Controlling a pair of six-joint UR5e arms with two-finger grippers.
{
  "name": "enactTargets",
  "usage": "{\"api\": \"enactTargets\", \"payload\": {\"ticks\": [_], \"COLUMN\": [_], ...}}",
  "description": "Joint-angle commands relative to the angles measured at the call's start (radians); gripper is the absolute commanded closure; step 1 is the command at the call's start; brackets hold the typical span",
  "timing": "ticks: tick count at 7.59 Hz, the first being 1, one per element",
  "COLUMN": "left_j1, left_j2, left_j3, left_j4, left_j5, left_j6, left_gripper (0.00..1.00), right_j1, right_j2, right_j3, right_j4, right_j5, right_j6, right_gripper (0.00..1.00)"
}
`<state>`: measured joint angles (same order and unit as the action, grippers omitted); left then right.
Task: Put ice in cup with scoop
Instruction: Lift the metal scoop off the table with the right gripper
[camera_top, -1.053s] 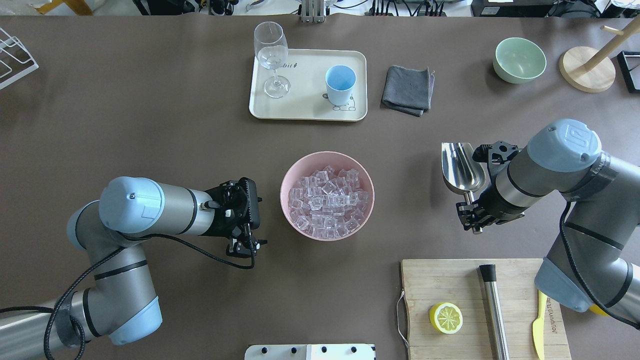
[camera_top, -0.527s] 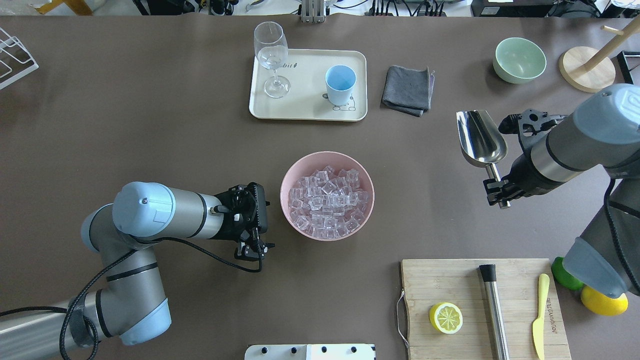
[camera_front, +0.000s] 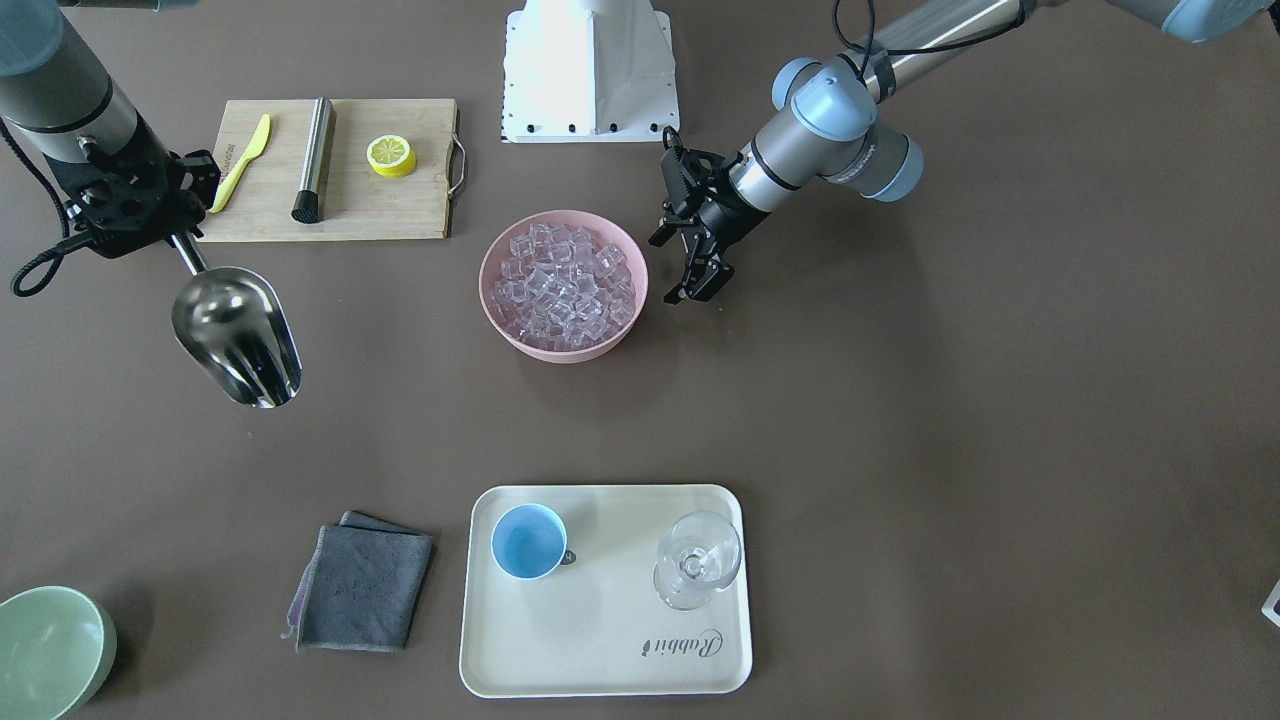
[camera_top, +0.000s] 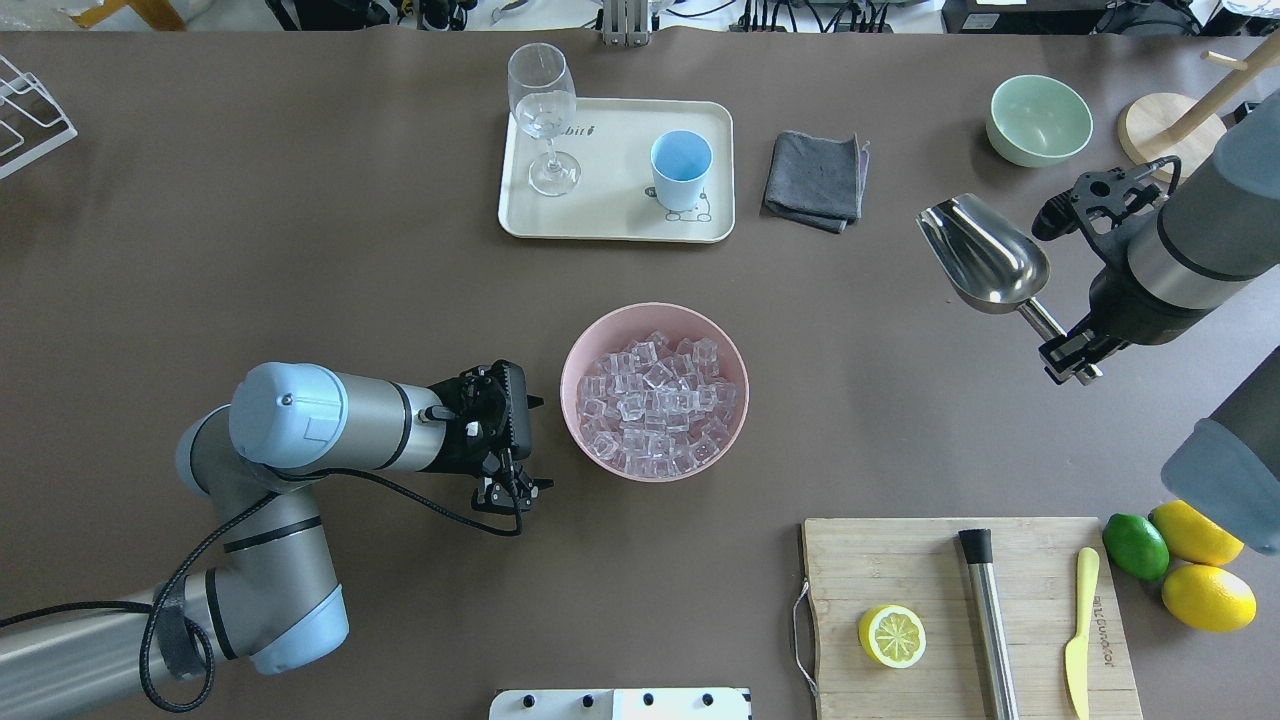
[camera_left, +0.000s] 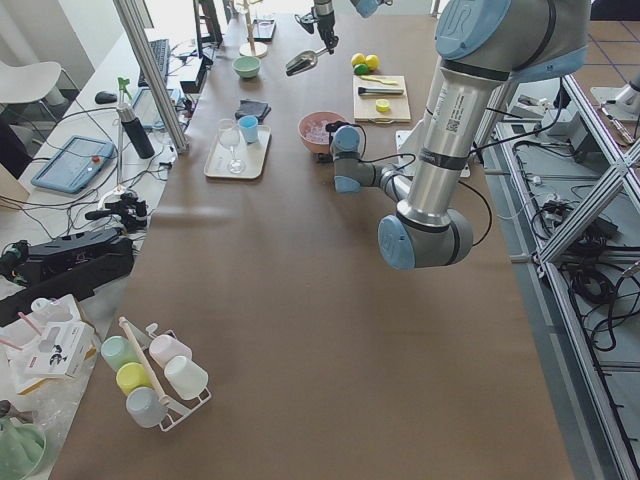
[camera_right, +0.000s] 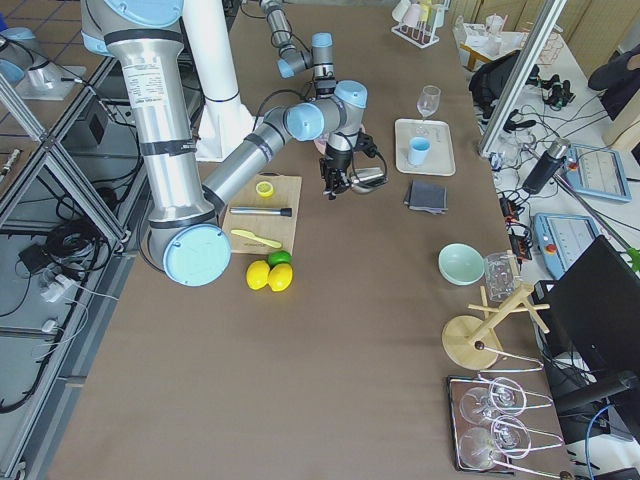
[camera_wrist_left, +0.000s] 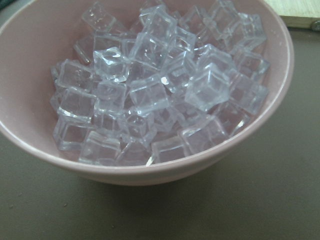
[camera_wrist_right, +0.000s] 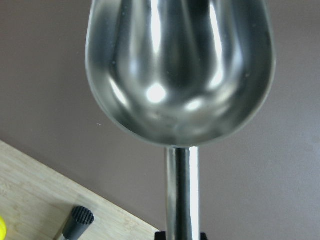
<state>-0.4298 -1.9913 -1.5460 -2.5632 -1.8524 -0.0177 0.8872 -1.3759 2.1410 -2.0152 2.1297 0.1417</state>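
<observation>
In its wrist view the left tool (camera_top: 512, 492) shows you no fingers, and the pink bowl (camera_wrist_left: 235, 157) runs off the top edge. In the right wrist view the scoop (camera_wrist_right: 180, 70) is cropped above and its handle leaves the bottom edge, with the right tool's fingertips showing on both sides of it there. The green bowl (camera_front: 45, 650) is cut by the front view's corner. From the left end of the bench (camera_left: 300, 320), the ice (camera_left: 320, 128) is too small to make out.
</observation>
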Motion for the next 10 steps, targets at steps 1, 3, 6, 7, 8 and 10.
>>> {"api": "enactTargets", "payload": {"ticks": [1, 3, 6, 7, 8, 10], "left_j1": [-0.029, -0.033, -0.073, -0.075, -0.076, -0.081], "left_j2": [-0.006, -0.006, -0.018, -0.023, -0.030, -0.032], "left_j3": [0.060, 0.069, 0.115, 0.116, 0.115, 0.116], "left_j4": [-0.091, -0.118, -0.192, -0.192, -0.193, -0.193], "left_j5": [-0.019, -0.052, -0.100, -0.100, -0.099, -0.100], "left_j6": [-0.016, -0.016, -0.010, -0.008, -0.008, -0.008], "left_gripper": [0.02, 0.02, 0.02, 0.02, 0.02, 0.02], "right_j1": [0.001, -0.075, -0.175, -0.200, -0.214, -0.231], "right_j2": [0.106, 0.241, 0.481, 0.542, 0.645, 0.727], "right_j3": [0.039, 0.065, 0.065, 0.025, -0.081, -0.185], "right_j4": [-0.275, -0.469, -0.820, -0.882, -0.936, -0.985], "right_j5": [-0.040, -0.161, -0.218, -0.221, -0.223, -0.206], "right_j6": [-0.284, -0.306, -0.381, -0.381, -0.381, -0.379], "right_gripper": [1.00, 1.00, 1.00, 1.00, 1.00, 1.00]}}
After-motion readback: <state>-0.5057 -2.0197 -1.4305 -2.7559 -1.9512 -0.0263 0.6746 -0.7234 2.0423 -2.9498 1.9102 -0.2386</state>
